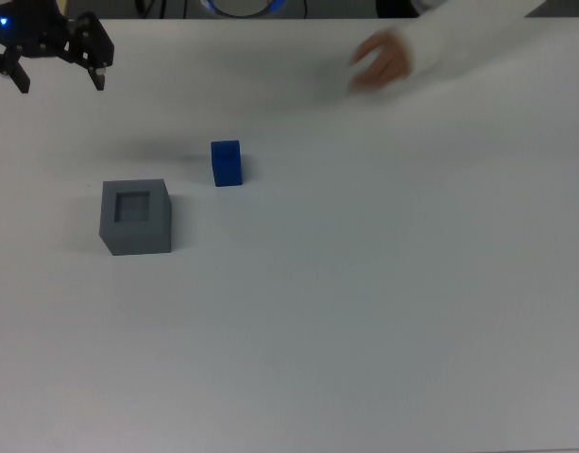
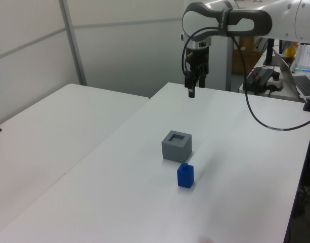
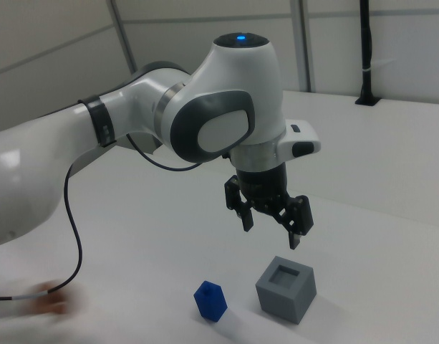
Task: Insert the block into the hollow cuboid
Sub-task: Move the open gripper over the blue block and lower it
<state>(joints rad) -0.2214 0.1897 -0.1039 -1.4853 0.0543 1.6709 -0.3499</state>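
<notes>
Plainly, the small bright blue rectangular block (image 1: 226,162) stands upright on the white table (image 1: 365,311), just beside the matte grey thick-walled hollow cuboid (image 1: 135,217) but not touching it; in the top view the block lies to the cuboid's upper right, in the left view (image 2: 185,175) it sits nearer the camera than the cuboid (image 2: 176,145), and in the right view (image 3: 210,299) it is on the right view's left of the cuboid (image 3: 286,288); a tiny nub shows on the block's top end in the left view. The cuboid's square recess faces upward and holds nothing. The black two-finger gripper (image 3: 271,226) of the white Franka arm (image 3: 133,136) hangs in the air above the table, well apart from both things; its fingers are spread wide and hold nothing; in the top view the gripper (image 1: 60,80) is at the upper left corner, and in the left view (image 2: 191,91) it points straight down beyond the cuboid. A person's hand (image 1: 382,58) with a white sleeve (image 1: 487,47), blurred, reaches over the table at the top view's upper right.
</notes>
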